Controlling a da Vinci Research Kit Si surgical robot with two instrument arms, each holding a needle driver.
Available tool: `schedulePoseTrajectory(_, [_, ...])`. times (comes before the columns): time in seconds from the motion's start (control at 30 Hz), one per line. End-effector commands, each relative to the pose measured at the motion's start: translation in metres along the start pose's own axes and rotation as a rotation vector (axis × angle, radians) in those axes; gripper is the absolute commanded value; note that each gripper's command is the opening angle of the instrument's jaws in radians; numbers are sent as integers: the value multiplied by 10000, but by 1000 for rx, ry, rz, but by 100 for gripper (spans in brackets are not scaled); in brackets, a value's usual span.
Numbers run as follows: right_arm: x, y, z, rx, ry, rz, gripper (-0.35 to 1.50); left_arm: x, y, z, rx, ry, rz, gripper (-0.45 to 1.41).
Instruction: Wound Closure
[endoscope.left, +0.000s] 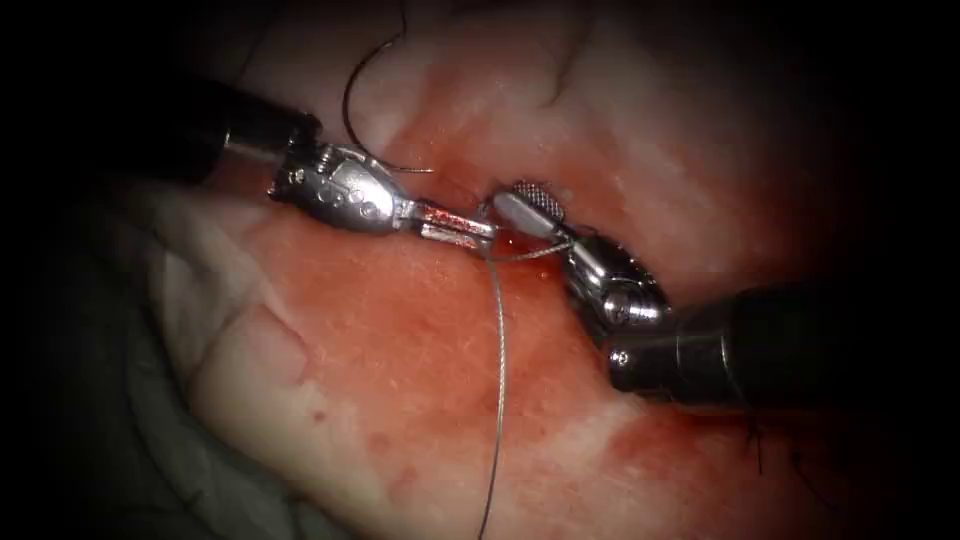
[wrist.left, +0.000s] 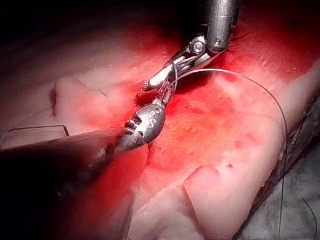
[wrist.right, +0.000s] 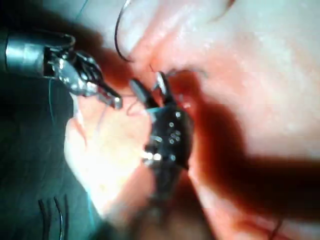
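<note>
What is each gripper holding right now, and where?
Left gripper is shut on the pale thread; right gripper is open, holding nothing.

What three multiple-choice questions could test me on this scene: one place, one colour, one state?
1. Where does the pale thread run from the left tool?
A. down across the tissue
B. over the right tool's shaft
C. round the left shaft

2. What colour is the fluid on the tissue?
A. green
B. red
C. blue

3. How are the right tool's jaws?
A. open
B. shut on thread
C. shut on tissue

Answers: A, it trails from the shut left jaws; B, red stains the tissue; A, they stand apart, holding nothing.
</note>
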Motion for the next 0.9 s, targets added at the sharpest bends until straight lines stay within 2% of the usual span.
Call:
schedulePoseTrajectory(0.03, [-4, 1, 4, -7, 7, 42, 29, -5, 2, 5, -1, 1, 1, -45])
schedulePoseTrajectory(0.3, [-7, 13, 5, -75, 65, 177, 39, -6, 3, 4, -2, 1, -4, -45])
schedulePoseTrajectory(0.37, [-11, 22, 7, -87, 87, 227, 54, -7, 4, 3, -3, 1, -3, -45])
schedulePoseTrajectory(0.4, [-14, 29, 7, -93, 98, 263, 71, -7, 5, 4, -3, 1, -9, -45])
schedulePoseTrajectory(0.53, [-17, 42, 7, -108, 142, 365, 83, -7, 5, 2, -4, 2, -8, -45])
schedulePoseTrajectory(0.67, [-23, 52, 9, -117, 171, 463, 109, -7, 6, 1, -5, 3, -8, -45])
schedulePoseTrajectory(0.77, [-23, 58, 11, -112, 176, 512, 121, -7, 7, 0, -7, 3, -7, -45])
schedulePoseTrajectory(0.9, [-23, 62, 19, -110, 191, 544, 125, -6, 8, -1, -8, 4, -7, -45])
